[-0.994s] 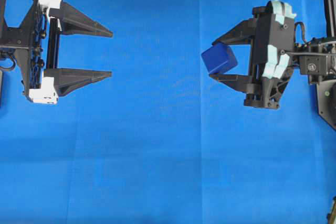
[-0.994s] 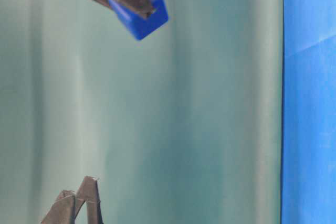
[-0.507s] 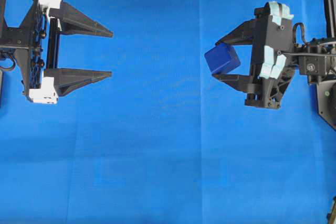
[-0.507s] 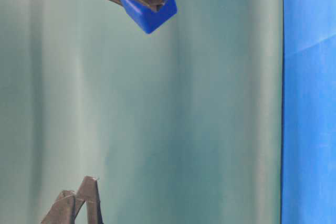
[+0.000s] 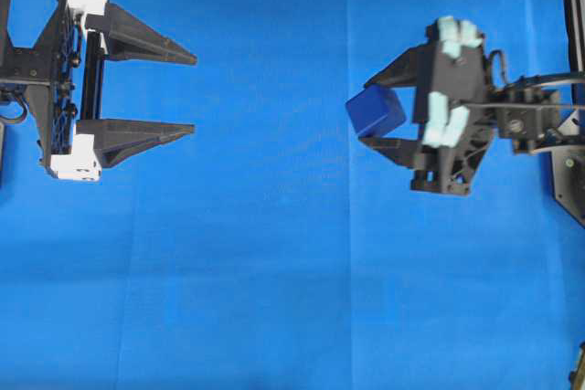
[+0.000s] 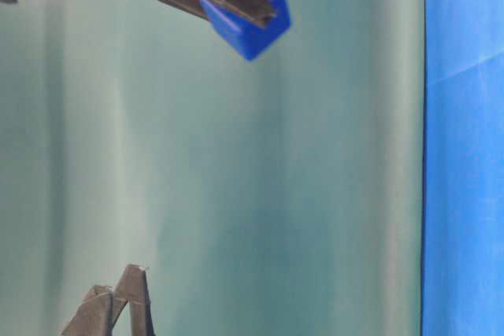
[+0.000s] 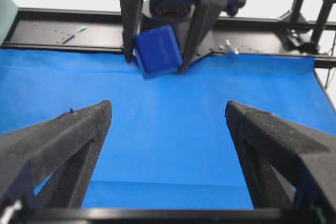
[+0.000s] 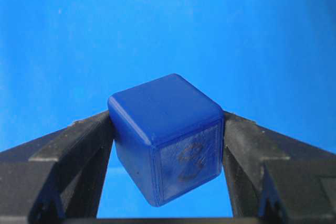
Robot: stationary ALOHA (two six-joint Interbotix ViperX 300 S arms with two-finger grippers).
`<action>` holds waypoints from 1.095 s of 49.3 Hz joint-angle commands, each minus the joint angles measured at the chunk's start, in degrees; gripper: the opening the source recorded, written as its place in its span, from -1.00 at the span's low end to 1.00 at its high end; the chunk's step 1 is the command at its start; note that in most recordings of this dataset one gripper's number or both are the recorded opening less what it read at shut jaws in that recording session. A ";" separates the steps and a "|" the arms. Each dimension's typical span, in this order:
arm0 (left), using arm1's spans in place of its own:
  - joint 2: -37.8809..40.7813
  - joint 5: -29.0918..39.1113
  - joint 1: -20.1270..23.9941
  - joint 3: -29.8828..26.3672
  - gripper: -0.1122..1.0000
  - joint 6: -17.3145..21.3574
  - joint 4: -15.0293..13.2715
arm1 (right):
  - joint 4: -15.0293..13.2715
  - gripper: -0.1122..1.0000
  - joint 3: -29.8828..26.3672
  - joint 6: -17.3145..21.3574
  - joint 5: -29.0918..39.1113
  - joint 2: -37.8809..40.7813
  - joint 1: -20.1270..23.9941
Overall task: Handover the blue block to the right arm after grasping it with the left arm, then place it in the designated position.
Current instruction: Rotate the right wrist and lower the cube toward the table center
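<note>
cloth (image 5: pixel 274 299): we are seeing a blue sheet spreading under both hands; no marked drop spot is showing on it, so we are judging that the place to set the block down may be misjudged.
left gripper (image 5: pixel 187 93): we are seeing it standing wide and holding nothing, well apart from the block and pointing toward it; its two long fingers (image 7: pixel 63 140) are framing bare cloth in its own camera. We are judging it to be no risk while it is parked there, but any move of the other hand toward it could be bringing the two together.
right gripper (image 5: pixel 367 109): we are seeing it holding the block between its fingertips, raised off the cloth.
block (image 5: pixel 375 110): we are seeing it sitting right at the tips of the right fingers, turned corner-down between them, not flat.
grip risk: we are judging the hold as shallow and skewed; a quick swing or a tilt of the wrist could be letting the cube twist or slide out past the tips.
release risk: we are expecting that, let go while tilted, the cube could be landing on an edge and rolling away from the hand.
</note>
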 commanded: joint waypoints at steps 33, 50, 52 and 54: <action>-0.18 -0.44 0.00 -1.14 0.87 0.09 -0.09 | -0.09 0.18 -0.35 5.19 -13.36 16.44 -2.81; -0.18 -0.53 0.18 -1.23 0.87 0.09 -0.09 | 0.00 0.18 1.67 5.54 -24.08 23.91 -2.81; -0.18 -0.53 0.26 -1.23 0.87 0.00 -0.09 | 0.00 0.18 1.67 5.54 -25.05 24.43 -2.81; -0.09 -0.53 0.26 -1.23 0.87 -0.09 -0.09 | 0.00 0.18 1.67 5.54 -25.84 24.87 -2.81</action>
